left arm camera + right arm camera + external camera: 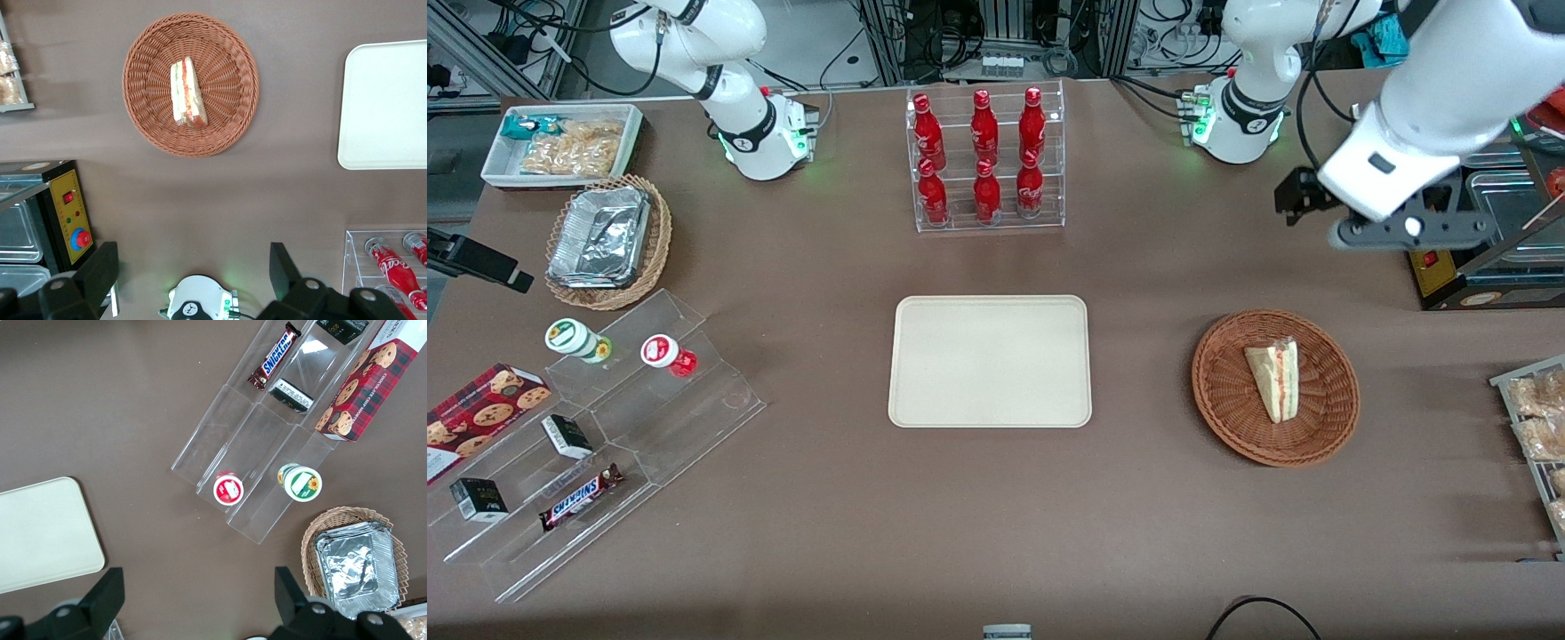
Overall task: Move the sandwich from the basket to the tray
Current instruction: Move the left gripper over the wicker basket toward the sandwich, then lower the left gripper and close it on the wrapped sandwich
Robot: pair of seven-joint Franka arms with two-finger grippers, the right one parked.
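The sandwich (1273,380), a clear-wrapped white wedge with red and green filling, lies in the round reddish-brown wicker basket (1218,356) toward the working arm's end of the table. The beige tray (989,360) lies bare at the table's middle. My left gripper (1412,233) hangs high above the table, farther from the front camera than the basket, open wide and empty. The left wrist view shows the sandwich (187,93) in the basket (143,113), the tray (387,107), and my open gripper (192,267) well apart from the basket.
A clear rack of red bottles (987,160) stands farther back than the tray. A black box with a red button (1436,267) sits under the gripper. A snack rack (1538,427) is at the working arm's end. An acrylic display (605,427) and a foil-tray basket (605,240) are at the parked arm's end.
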